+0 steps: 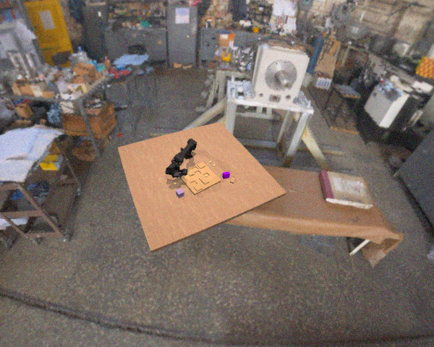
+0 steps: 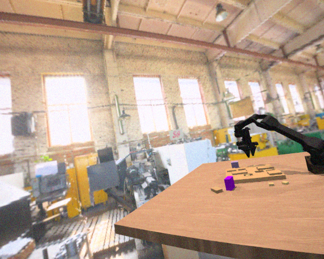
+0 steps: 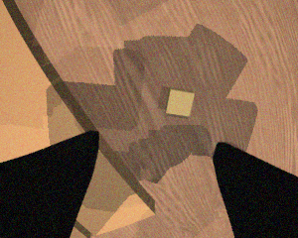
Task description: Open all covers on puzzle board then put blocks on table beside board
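Observation:
My gripper (image 1: 184, 173) (image 2: 250, 156) (image 3: 159, 146) is open and empty above the table at the board's edge. A small pale yellow block (image 3: 180, 103) lies on the table in the gripper's shadow, below and beyond the fingertips in the wrist view. The tan puzzle board (image 1: 212, 181) (image 2: 257, 179) (image 3: 15, 99) lies flat, its raised covers and dark slots too small to read fully. A bright purple block (image 1: 226, 174) (image 2: 229, 183) and a lavender block (image 1: 179, 192) (image 2: 234, 164) stand on the table, clear of the board.
On the table (image 1: 165, 224) (image 2: 240, 220) also lie a flat tan piece (image 1: 232, 181) (image 2: 216, 190) near the purple block and two small pale pieces, one (image 1: 210, 161) (image 2: 285, 182) and another (image 1: 213, 165) (image 2: 271, 184), beside the board.

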### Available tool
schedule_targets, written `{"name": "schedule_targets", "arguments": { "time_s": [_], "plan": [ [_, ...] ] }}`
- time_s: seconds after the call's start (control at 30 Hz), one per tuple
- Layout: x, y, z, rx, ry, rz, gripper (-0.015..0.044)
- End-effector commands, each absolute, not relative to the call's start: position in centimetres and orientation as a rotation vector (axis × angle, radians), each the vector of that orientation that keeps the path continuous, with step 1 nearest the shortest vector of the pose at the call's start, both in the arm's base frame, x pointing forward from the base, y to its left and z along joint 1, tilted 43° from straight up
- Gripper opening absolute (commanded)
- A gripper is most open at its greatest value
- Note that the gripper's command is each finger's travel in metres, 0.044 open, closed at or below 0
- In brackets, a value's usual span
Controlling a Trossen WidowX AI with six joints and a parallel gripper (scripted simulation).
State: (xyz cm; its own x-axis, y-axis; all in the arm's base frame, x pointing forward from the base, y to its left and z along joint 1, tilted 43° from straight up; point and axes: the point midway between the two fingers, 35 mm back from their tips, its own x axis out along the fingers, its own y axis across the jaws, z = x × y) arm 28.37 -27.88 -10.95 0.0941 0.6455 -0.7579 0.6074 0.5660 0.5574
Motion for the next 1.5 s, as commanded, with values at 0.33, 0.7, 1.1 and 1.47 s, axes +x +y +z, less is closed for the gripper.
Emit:
{"name": "schedule_targets", "arguments": {
  "time_s": [0.33,0.7,1.1,1.47],
  "plan": [
    [32.8,-23.3,-4.8,0.906,1.521,0.193,0.0000],
    [34.8,-18.7,-0.7,0.770,1.483,0.317,0.0000],
    [35.9,-13.2,3.6,0.632,1.425,0.458,0.0000],
    [35.8,-9.6,6.0,0.739,1.458,0.388,0.0000]
  ]
}}
